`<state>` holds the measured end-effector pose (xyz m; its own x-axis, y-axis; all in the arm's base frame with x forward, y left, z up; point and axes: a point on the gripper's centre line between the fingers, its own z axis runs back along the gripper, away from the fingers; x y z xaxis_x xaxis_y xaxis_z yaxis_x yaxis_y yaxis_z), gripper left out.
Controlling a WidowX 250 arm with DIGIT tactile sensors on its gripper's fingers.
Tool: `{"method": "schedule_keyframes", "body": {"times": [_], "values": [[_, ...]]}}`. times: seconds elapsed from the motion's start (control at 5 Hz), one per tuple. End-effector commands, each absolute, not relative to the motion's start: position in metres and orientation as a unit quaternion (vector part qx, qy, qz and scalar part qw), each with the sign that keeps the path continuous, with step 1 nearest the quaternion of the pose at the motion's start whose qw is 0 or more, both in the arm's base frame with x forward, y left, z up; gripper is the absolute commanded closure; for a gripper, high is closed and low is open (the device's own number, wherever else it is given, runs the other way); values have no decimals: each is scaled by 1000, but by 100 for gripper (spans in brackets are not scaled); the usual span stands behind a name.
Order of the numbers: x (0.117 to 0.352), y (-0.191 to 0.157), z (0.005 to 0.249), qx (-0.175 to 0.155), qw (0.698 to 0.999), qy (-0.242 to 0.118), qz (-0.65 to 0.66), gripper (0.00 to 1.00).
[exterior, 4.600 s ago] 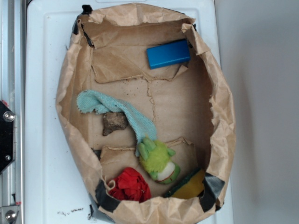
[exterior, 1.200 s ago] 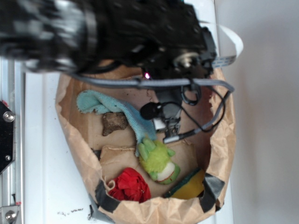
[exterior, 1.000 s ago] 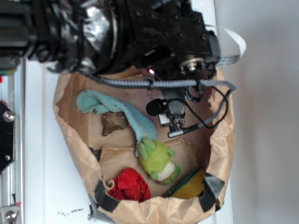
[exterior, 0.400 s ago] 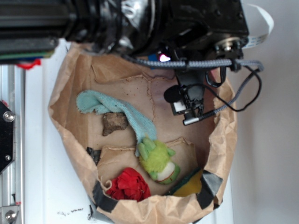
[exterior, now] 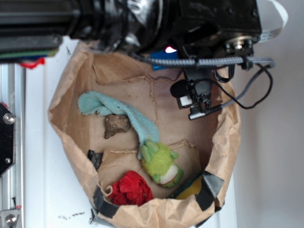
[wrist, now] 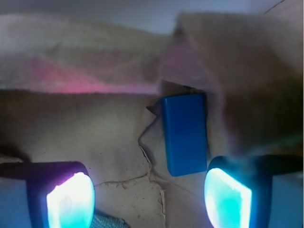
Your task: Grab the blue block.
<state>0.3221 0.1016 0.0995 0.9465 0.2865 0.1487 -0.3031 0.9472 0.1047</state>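
Two glowing fingertips (wrist: 70, 202) frame the bottom of the wrist view with a wide gap between them, so the jaws stand open and empty; the gripper (wrist: 148, 199) sits above the paper floor, short of the blue block (wrist: 185, 134). That block lies flat on the brown paper, its long sides running away from the camera, tucked into the far corner of the paper bag (exterior: 228, 142). Its right long edge sits just beside the crumpled bag wall (whether it touches is hard to tell), and its far end lies under an overhanging fold of paper, while its left side faces bare paper with a torn seam. From the exterior view only a sliver of the block (exterior: 164, 61) shows under the black arm (exterior: 142, 23), which covers the bag's upper rim. The middle of the bag floor is open; the light teal cloth (exterior: 118, 111), a brown rock (exterior: 116, 126), a green plush toy (exterior: 161, 164), a red item (exterior: 130, 187) and a yellow sponge (exterior: 192, 190) all lie toward the lower half, well apart from the block.
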Motion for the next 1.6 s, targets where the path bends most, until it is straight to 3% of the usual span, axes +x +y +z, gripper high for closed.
{"method": "schedule_keyframes", "body": {"times": [0.0, 0.2, 0.6, 1.0, 1.2, 1.4], "values": [[323, 133, 90, 123, 968, -126, 179, 0], [324, 135, 81, 138, 965, -128, 180, 0], [350, 138, 60, 165, 958, -141, 187, 0], [353, 137, 48, 164, 963, -146, 159, 0], [348, 135, 43, 146, 967, -139, 153, 64], [349, 133, 40, 141, 965, -147, 163, 100]]}}
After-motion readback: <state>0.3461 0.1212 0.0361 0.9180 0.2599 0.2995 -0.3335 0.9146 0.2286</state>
